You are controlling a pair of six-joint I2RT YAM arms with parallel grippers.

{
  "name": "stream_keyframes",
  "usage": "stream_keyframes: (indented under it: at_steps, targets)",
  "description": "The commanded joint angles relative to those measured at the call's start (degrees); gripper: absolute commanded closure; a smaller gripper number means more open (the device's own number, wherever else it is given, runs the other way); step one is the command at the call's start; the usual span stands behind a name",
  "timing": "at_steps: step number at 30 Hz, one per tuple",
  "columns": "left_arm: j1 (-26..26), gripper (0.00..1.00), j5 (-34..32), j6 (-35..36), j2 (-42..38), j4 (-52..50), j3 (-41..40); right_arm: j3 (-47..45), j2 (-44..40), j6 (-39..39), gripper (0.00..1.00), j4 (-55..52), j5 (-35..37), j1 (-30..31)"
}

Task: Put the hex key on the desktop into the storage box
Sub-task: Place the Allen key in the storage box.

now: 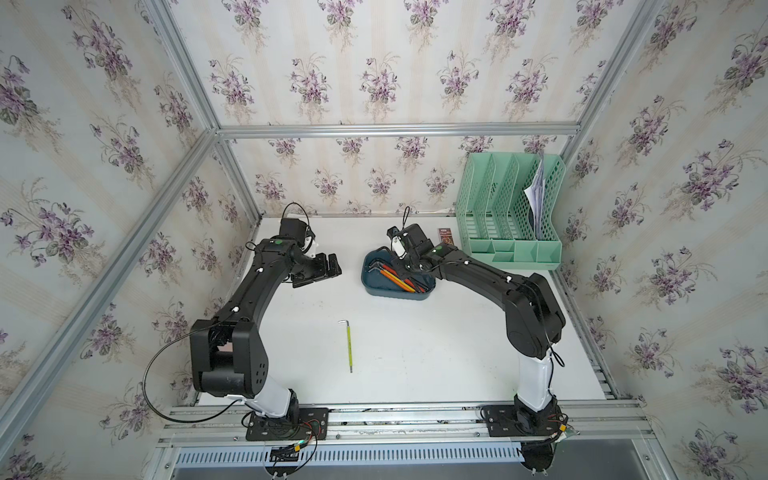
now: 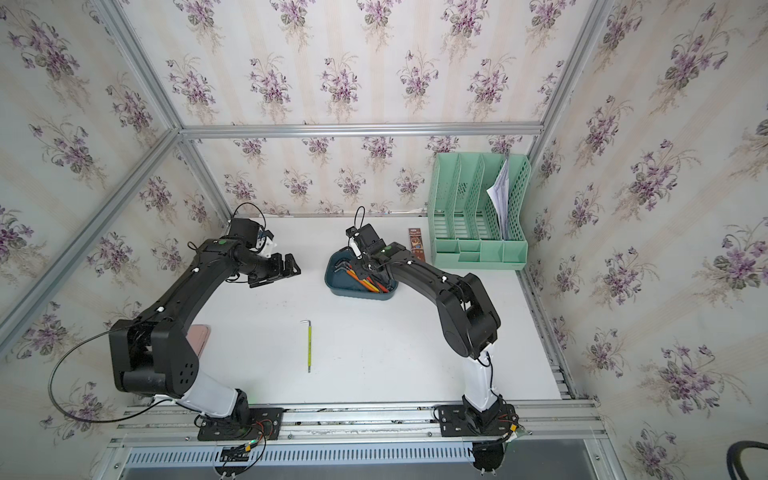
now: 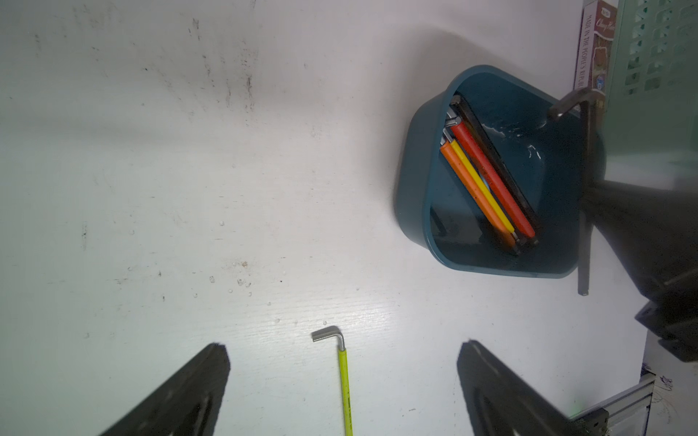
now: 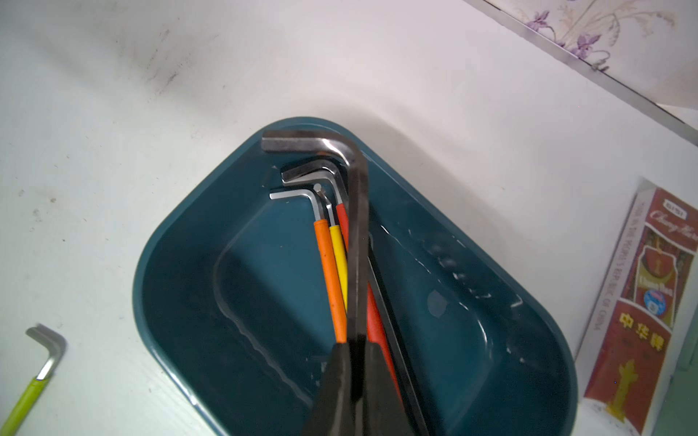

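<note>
In both top views the green hex key lies flat on the counter, well apart from the left pincer, bent end nearest it. The right pincer hangs over the storage box; its grip is hard to see there.

Left wrist view: the left pincer gapes wide, holding nothing.

Right wrist view: the right pincer is clenched on a dark hex key, which points straight out from it above the storage box.

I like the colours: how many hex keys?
6: orange, yellow, red, black in the storage box; a dark one in the right pincer; green on the desktop. Others may be hidden.
</note>
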Motion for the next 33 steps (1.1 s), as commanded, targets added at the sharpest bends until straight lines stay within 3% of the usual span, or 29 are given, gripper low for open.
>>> stream_keyframes:
  at_steps: [1, 15, 24, 28, 33]
  targets:
    - [0.06, 0.01, 0.19, -0.01, -0.33, 0.0, 0.39, 2.04, 2.07, -7.09, 1.0, 0.43, 1.24, -0.33]
    - [0.06, 0.01, -0.34, 0.07, 0.28, -0.17, 0.45, 6.34, 9.06, -11.99, 0.99, 0.92, 1.38, -0.99]
    - [0.06, 0.01, -0.63, -0.04, 0.81, -0.02, 0.47, 3.9, 6.93, -8.34, 0.56, 2.82, 1.76, -1.16]
    - [0.07, 0.01, -0.69, -0.02, 0.81, -0.09, 0.43, 3.24, 2.46, -5.13, 0.5, 5.07, 3.74, -1.96]
    - [0.06, 0.01, -0.64, -0.24, 0.53, 0.07, 0.48, -0.45, -7.13, 0.58, 0.47, 9.05, 17.23, -4.31]
